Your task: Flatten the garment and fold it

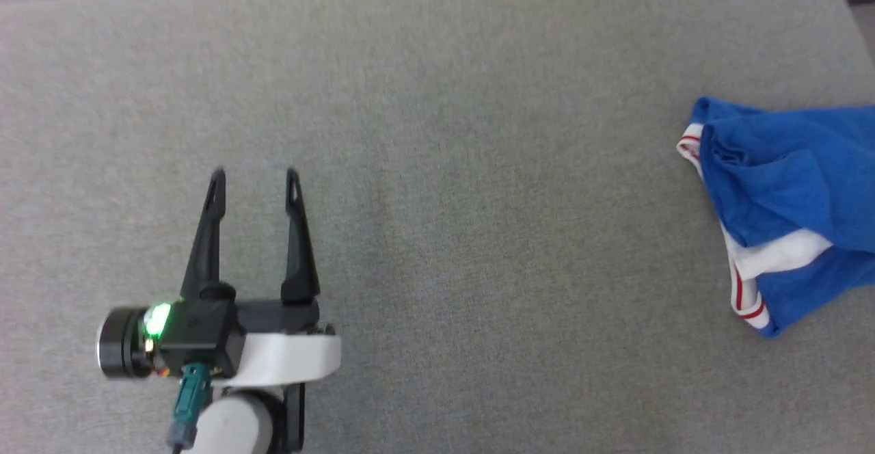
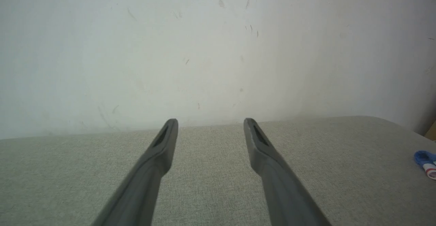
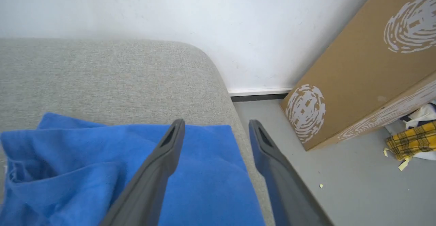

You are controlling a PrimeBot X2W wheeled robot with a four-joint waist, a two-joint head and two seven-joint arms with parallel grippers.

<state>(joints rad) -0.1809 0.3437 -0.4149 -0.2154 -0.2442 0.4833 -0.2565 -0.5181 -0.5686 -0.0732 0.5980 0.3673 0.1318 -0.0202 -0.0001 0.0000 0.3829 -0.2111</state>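
The garment point(image 1: 786, 201) lies crumpled at the right edge of the grey fabric surface point(image 1: 437, 167), royal blue with white, red-striped trim showing at its left side. In the right wrist view the garment point(image 3: 102, 171) is bunched blue cloth under my right gripper point(image 3: 216, 125), whose fingers stand apart above it with nothing between them. My left gripper point(image 1: 254, 179) hovers open over bare surface at the lower left, far from the garment. In the left wrist view my left gripper point(image 2: 210, 123) points at the wall, and a bit of the garment point(image 2: 425, 161) shows at the far right.
A white wall point(image 2: 204, 49) runs behind the surface. To the right of the surface's rounded corner point(image 3: 211, 59) the floor point(image 3: 340, 185) drops away, with a leaning cardboard box point(image 3: 357, 76) and yellow plaid cloth point(image 3: 410, 141) on it.
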